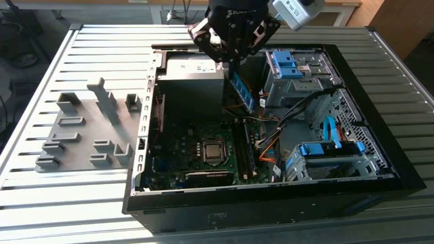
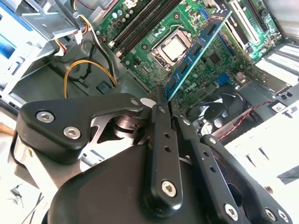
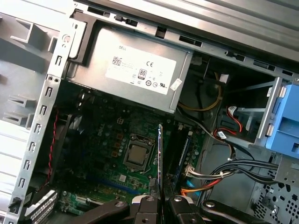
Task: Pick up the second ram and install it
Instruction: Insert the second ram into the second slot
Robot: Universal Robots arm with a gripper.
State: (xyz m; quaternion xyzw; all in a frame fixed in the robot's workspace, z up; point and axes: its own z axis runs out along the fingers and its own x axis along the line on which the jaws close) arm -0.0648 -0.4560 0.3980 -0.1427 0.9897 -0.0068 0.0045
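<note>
Exterior view: I see my black tool (image 1: 229, 60) pointing down, clamped on the long blue-green second ram (image 1: 242, 92), hanging above the open black computer case (image 1: 379, 132).

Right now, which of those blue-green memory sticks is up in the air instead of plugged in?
The second ram, pinched in the claw above the open case; another stick sits seated on the motherboard.
</note>
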